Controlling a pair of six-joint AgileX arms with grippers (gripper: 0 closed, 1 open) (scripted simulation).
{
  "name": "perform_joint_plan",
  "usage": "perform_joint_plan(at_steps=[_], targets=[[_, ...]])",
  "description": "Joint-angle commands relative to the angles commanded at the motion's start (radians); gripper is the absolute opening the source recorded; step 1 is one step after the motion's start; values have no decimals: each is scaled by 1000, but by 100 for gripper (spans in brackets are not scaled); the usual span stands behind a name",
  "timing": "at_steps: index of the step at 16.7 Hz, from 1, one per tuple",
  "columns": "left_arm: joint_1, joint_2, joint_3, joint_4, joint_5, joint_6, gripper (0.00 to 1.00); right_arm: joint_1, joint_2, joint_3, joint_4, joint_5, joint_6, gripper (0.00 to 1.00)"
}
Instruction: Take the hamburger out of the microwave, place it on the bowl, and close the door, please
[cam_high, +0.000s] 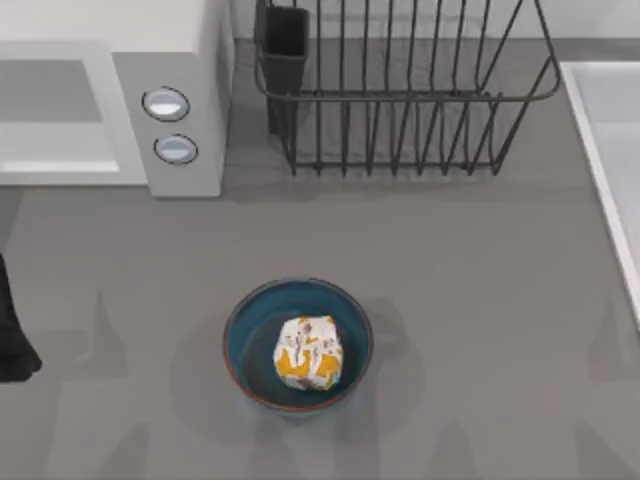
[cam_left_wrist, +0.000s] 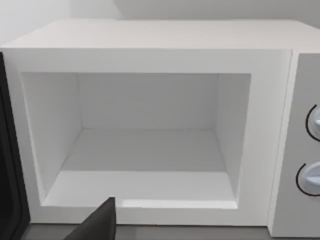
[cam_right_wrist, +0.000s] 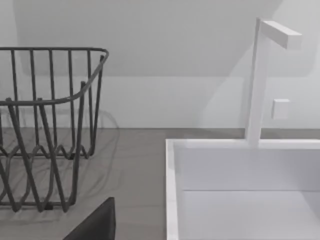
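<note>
hamburger (cam_high: 308, 351) sits in the bowl (cam_high: 240, 345); microwave (cam_high: 185, 60) cavity open; either gripper's state: cannot tell

The microwave (cam_high: 110, 95) is cut off by the top view's far and left edges, so its left wall and the hinge side of the door (cam_left_wrist: 9, 165) cannot be seen there. The door is a dark strip at the left wrist view's edge; its angle cannot be told. The left arm (cam_high: 12, 335) is cropped at the left edge. The wire rack (cam_high: 400, 90) and the sink (cam_high: 610, 170) are cropped too.
</note>
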Motion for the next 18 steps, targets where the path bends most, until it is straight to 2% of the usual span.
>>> perform_joint_plan(at_steps=[3, 16, 18], targets=[[0, 0, 0, 0, 0, 0, 100, 0, 0, 0, 0, 0, 0, 100], [0, 0, 0, 0, 0, 0, 2, 0, 0, 0, 0, 0, 0, 100], [0, 0, 0, 0, 0, 0, 0, 0, 0, 0, 0, 0, 0, 100]])
